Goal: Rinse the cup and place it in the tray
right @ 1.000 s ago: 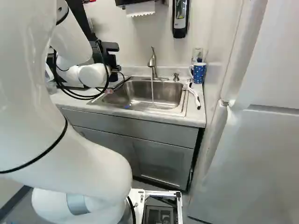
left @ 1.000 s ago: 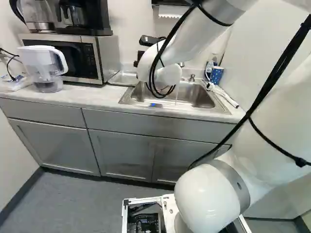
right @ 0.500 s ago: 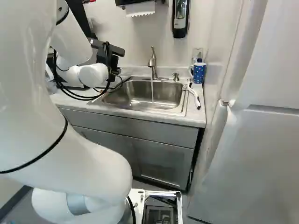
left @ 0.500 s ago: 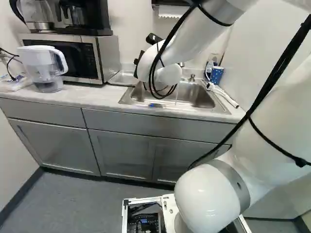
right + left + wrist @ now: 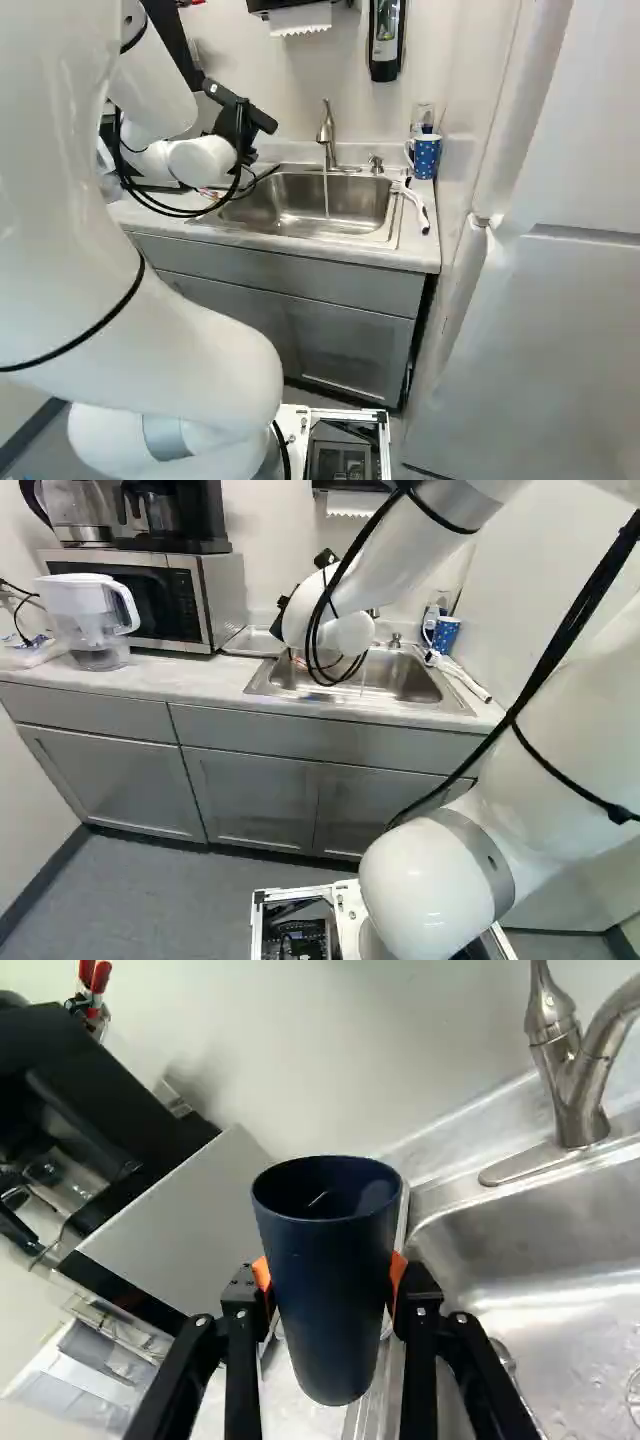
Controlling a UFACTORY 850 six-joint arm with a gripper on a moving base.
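The cup (image 5: 330, 1290), dark blue, is pinched between the fingers of the gripper (image 5: 230, 122), an orange pad (image 5: 399, 1272) pressed to each side. Its open mouth lies out ahead of the fingers and its narrower base nearer them. A thin bright streak shows inside; whether that is liquid I cannot tell.

Beside the fingers on one side is the steel sink (image 5: 560, 1210), and ahead on that side stands the faucet (image 5: 326, 130), a thin stream of water (image 5: 326, 195) falling from it into the basin, apart from the cup. Farther from the fingers, past the sink, are a blue mug (image 5: 427, 158) with pale dots and a white-handled brush (image 5: 416, 208); the mug's inside is out of sight.

On the fingers' other side sits a microwave (image 5: 225, 595) with a coffee maker (image 5: 175, 520) on top, and farther out a white pitcher (image 5: 85, 605) with a clear lower part. The pale countertop (image 5: 150, 680) runs under these, against a light wall (image 5: 330, 1060).

Past the cup from the fingers, a tray (image 5: 252, 642) lies between microwave and sink, mostly hidden by the cup in the wrist view. The fingers are hard to make out in both base views.
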